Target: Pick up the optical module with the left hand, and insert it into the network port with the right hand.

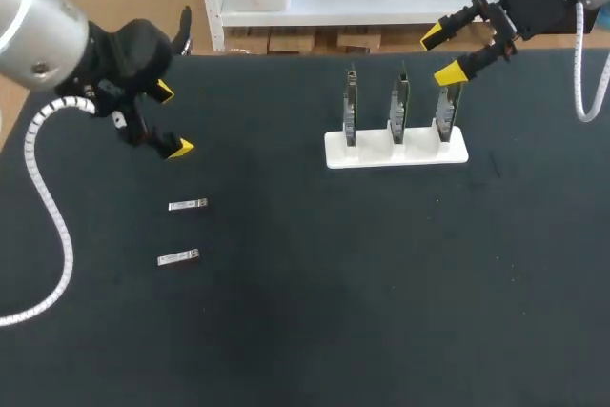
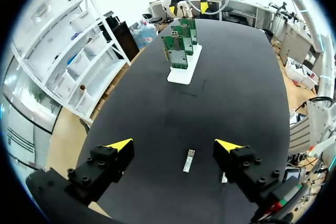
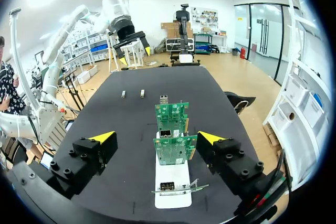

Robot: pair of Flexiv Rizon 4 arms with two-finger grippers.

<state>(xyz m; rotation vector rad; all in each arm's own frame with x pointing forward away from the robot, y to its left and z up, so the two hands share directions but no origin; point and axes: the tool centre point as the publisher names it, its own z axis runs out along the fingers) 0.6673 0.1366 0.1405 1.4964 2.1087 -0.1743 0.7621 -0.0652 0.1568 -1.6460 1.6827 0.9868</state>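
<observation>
Two small silver optical modules lie on the black table, one (image 1: 188, 204) farther back, the other (image 1: 178, 257) nearer the front. My left gripper (image 1: 170, 121) hangs open above and behind them, holding nothing. In the left wrist view one module (image 2: 189, 160) lies just ahead of the open gripper (image 2: 174, 145), and the second (image 2: 224, 178) is half hidden by a finger. A white stand (image 1: 335, 152) holds three upright network cards (image 1: 397, 107) with ports. My right gripper (image 1: 442, 54) is open above the rightmost card. In the right wrist view the green cards (image 3: 175, 150) stand between the fingers of the gripper (image 3: 156, 137).
The wide black table (image 1: 381, 283) stretches in front of the stand. From the right wrist the two modules (image 3: 142, 93) and my left gripper (image 3: 131, 51) show far across the table. A white coiled cable (image 1: 52, 207) from my left arm trails over the table's left side.
</observation>
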